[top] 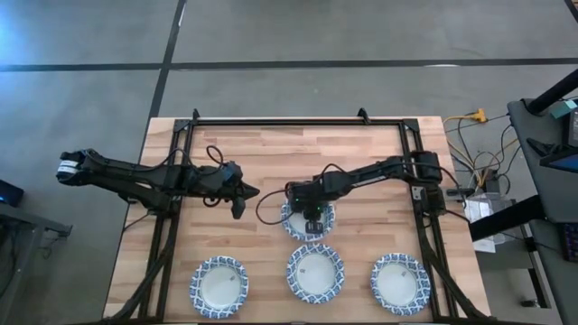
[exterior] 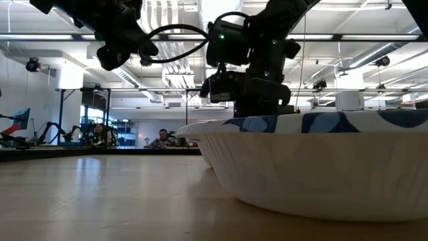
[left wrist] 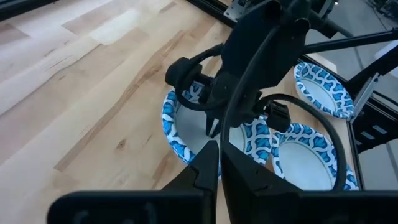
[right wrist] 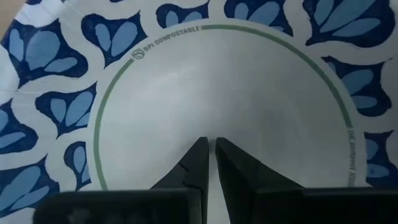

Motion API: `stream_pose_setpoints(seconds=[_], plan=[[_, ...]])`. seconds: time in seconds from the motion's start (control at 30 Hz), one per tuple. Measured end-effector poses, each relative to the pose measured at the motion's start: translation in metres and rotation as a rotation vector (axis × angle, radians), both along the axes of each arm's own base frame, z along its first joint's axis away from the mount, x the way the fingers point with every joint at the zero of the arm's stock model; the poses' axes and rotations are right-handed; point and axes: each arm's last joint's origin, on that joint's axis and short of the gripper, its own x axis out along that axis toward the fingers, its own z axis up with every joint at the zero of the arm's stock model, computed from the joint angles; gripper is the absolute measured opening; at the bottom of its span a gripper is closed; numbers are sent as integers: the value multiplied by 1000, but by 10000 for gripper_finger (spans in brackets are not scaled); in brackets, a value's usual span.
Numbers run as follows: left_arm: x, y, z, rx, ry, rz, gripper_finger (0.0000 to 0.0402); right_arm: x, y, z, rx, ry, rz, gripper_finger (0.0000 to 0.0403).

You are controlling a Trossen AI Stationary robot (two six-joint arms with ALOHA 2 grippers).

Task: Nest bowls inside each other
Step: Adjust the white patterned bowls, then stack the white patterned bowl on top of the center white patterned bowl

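Four blue-and-white patterned bowls show on the wooden table. One bowl sits mid-table, resting on its base, and my right gripper stands over its white inside, fingers pointing down and shut. Three more bowls rest in a row along the near edge. My left gripper hovers left of the mid-table bowl, shut and holding nothing. Any other bowls are out of view. My right gripper points down from above into the middle of the mid-table bowl's white floor. Whether its shut fingertips touch the floor, I cannot tell. The bowl sits flat on the table.
A black rail frame runs along the table's far edge and both sides. Bare wood lies between the left gripper and the mid-table bowl, and across the far half. In the low view, a near-row bowl fills the foreground. Cables hang off the right side.
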Motion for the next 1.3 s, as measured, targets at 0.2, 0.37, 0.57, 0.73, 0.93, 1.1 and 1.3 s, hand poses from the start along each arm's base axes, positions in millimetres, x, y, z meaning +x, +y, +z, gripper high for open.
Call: stream_pose_setpoints(seconds=[0.2,0.37,0.57,0.73,0.93,1.1,1.3], plan=[[0,0,0,7,2,-4,2,-1,-19,2,-65,-6,-60,27],[0,0,0,26,5,-14,2,-2,-35,5,-55,-1,-120,27],[0,0,0,31,6,-17,2,-13,-41,44,-31,-58,-148,27],[0,0,-1,57,13,-33,2,-43,-36,99,-9,-120,-156,28],[-1,0,-3,95,40,-56,2,-115,-13,141,58,-120,-212,29],[-1,-1,-3,170,48,-147,2,-194,19,133,222,-104,-276,29],[1,-2,-4,190,56,-167,2,-263,44,110,441,-134,-277,29]])
